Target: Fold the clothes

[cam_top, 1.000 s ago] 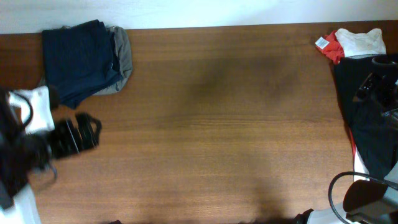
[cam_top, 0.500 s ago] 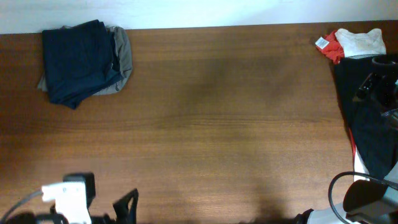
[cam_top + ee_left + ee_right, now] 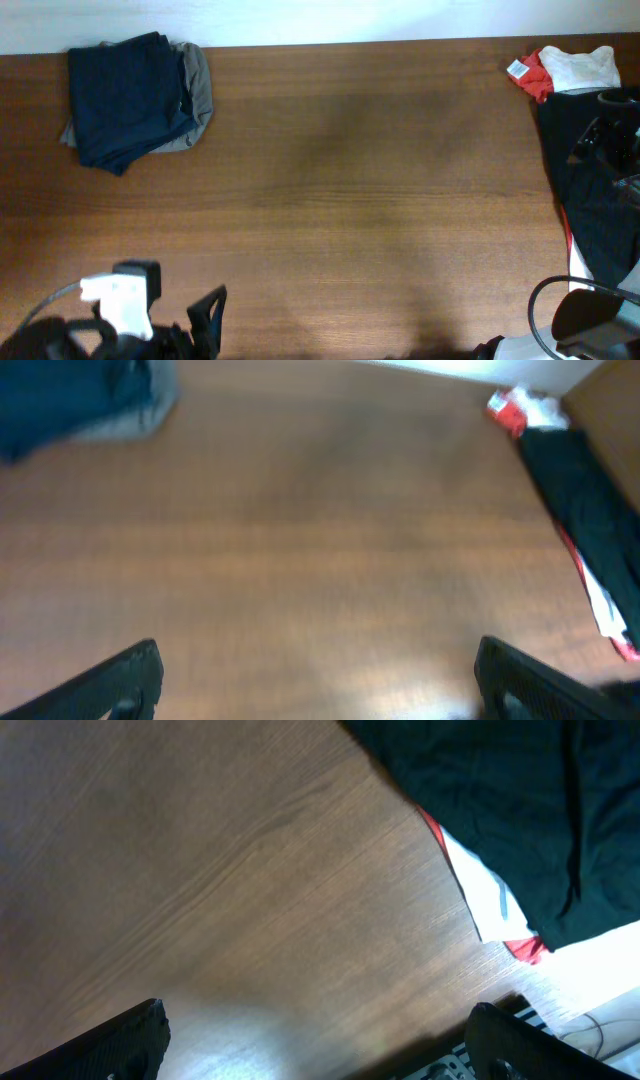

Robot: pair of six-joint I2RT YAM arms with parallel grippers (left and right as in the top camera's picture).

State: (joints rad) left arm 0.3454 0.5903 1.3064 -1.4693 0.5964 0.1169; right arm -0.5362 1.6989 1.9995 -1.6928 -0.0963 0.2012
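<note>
Two folded pieces, navy shorts [image 3: 125,100] over grey trousers [image 3: 200,95], are lying stacked at the table's [image 3: 360,200] far left corner. Black garment [image 3: 585,220] is lying crumpled along the right edge, a red piece [image 3: 538,78] and a white piece [image 3: 582,68] bunching at its far end. Left gripper [image 3: 318,685] is hovering over bare wood, fingers spread wide, holding nothing. Right gripper [image 3: 315,1040] is hanging near the black garment, fingers likewise apart.

No text, brand or number could be read anywhere; the small white tag [image 3: 517,69] on the red garment [image 3: 537,82] was too tiny to make out.
</note>
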